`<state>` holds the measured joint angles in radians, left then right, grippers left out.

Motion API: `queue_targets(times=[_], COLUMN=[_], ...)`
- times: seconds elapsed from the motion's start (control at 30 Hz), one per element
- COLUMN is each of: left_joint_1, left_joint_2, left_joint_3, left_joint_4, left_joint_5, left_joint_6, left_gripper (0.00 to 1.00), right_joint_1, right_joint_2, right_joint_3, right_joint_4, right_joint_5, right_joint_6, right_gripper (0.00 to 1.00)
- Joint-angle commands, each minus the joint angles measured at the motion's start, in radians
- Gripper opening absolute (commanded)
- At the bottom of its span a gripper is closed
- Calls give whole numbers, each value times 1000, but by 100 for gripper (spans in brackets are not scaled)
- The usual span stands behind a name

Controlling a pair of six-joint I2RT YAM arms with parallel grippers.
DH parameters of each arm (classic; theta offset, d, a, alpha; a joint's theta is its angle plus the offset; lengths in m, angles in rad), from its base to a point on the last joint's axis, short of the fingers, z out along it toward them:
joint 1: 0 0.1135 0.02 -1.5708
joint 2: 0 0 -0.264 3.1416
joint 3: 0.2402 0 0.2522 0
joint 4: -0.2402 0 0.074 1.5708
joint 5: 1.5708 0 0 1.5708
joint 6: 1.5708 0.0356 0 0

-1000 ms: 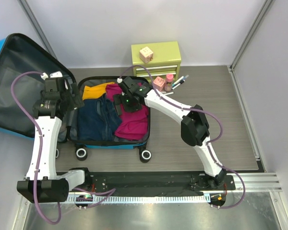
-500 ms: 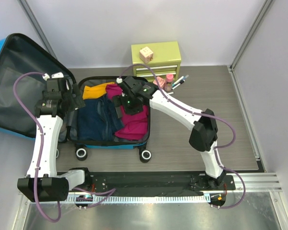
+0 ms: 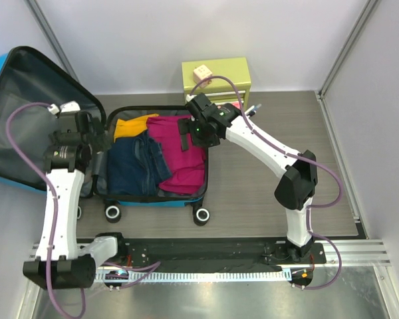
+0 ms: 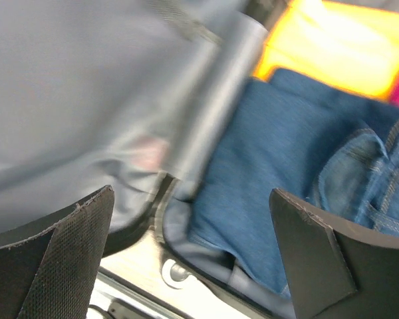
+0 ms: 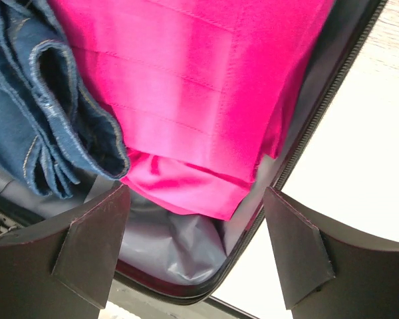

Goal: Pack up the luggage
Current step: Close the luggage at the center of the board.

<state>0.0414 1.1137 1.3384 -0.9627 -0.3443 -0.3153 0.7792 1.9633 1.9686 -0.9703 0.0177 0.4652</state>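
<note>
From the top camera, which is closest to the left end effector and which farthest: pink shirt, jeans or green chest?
1. Jeans, beside the left end effector, in the luggage's left half.
2. Pink shirt, in its right half.
3. Green chest, back by the wall.

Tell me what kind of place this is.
Probably a robot test cell: plain white panel walls, metal frame posts, a mounting rail along the near edge, and luggage staged on a table.
</note>
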Motion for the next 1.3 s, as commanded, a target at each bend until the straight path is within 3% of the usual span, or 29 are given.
queue_targets(times=[0.0, 0.3, 0.5, 0.77, 1.03, 1.27], left_joint_1=[5, 9, 11, 9, 9, 51], left_joint_2=[-109, -215, -317, -359, -387, -318], left_joint_3=[53, 189, 165, 110, -5, -5], left_joint_4=[-8, -186, -263, -255, 79, 163], left_joint_5=[-241, -505, -749, -841, -861, -815], left_joint_6=[-24, -339, -373, -338, -102, -54], left_gripper=[99, 100, 100, 100, 100, 100], right_joint_1=[-4, -54, -83, -83, -83, -83], right_joint_2=[-29, -17, 11, 89, 129, 131], right_joint_3=[-11, -22, -30, 16, 65, 65], right_joint_4=[19, 28, 28, 27, 1, -2], right_joint_5=[-4, -79, -113, -194, -211, -220], right_joint_6=[-11, -46, -76, -85, -106, -108], right_gripper=[87, 87, 86, 86, 86, 86])
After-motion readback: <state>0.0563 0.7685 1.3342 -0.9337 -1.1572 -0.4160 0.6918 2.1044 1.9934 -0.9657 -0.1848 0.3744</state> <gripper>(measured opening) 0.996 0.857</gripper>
